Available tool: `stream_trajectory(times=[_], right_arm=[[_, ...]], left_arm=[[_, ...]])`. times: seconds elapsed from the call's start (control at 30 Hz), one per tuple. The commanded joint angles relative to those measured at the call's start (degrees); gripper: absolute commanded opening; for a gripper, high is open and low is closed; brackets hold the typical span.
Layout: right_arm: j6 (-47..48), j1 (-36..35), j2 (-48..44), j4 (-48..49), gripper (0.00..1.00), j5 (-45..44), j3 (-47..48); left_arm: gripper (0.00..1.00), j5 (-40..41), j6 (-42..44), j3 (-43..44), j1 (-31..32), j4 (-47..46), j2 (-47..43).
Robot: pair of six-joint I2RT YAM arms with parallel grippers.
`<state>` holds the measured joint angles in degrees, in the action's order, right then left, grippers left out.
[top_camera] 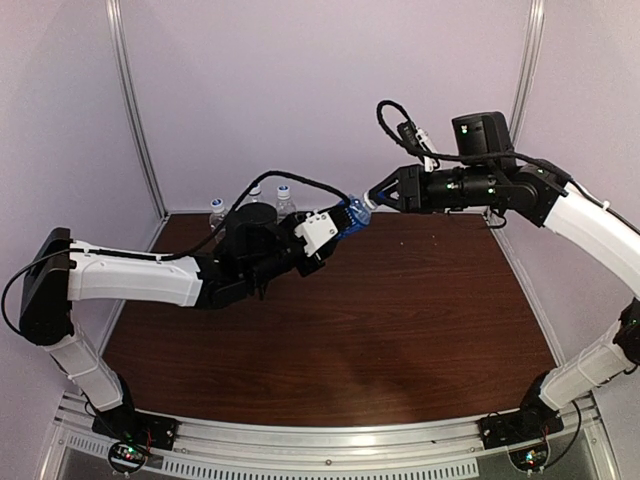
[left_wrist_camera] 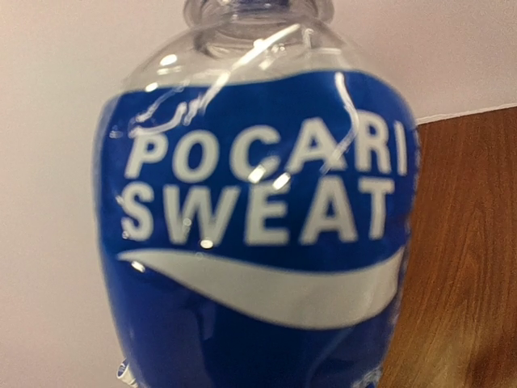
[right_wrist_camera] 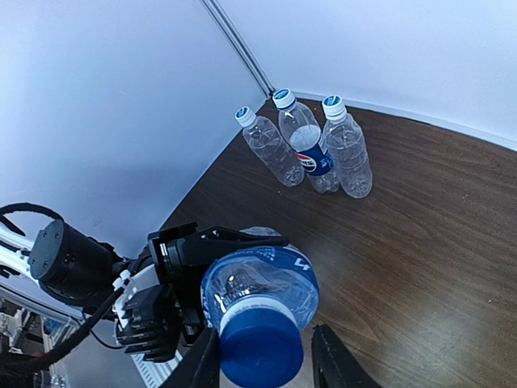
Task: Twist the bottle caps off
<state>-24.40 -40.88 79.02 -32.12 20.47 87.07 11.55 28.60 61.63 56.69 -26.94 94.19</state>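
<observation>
My left gripper (top_camera: 337,227) is shut on the blue-label bottle (top_camera: 352,214) and holds it tilted in the air above the table, neck toward the right arm. The label fills the left wrist view (left_wrist_camera: 258,218), hiding the fingers. In the right wrist view the left gripper's black fingers (right_wrist_camera: 212,242) clamp the bottle's body (right_wrist_camera: 266,279). The solid dark blue cap (right_wrist_camera: 260,349) is on the neck. My right gripper (right_wrist_camera: 266,364) is open around this cap: the left finger is at its side, the right finger stands a little off. The cap also shows in the top view (top_camera: 367,204).
Three more clear bottles stand capped at the table's back left corner: a plain one (right_wrist_camera: 271,149), the Pepsi-label one (right_wrist_camera: 308,149) and another plain one (right_wrist_camera: 347,149), each with a white, blue-centred cap. They show in the top view (top_camera: 254,197) behind the left arm. Walls close in behind.
</observation>
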Motion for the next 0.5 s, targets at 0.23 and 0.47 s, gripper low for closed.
stream_trajectory(times=[0.23, 0.47], right_arm=[[4.5, 1.2, 1.7, 0.3, 0.07, 6.7, 1.2], [42.7, -1.8, -2.7, -14.2, 0.00, 15.6, 0.9]], left_arm=[[0.38, -1.1, -0.2, 0.7, 0.2, -1.8, 0.4], [0.36, -19.7, 0.4, 0.4, 0.0, 8.2, -3.0]])
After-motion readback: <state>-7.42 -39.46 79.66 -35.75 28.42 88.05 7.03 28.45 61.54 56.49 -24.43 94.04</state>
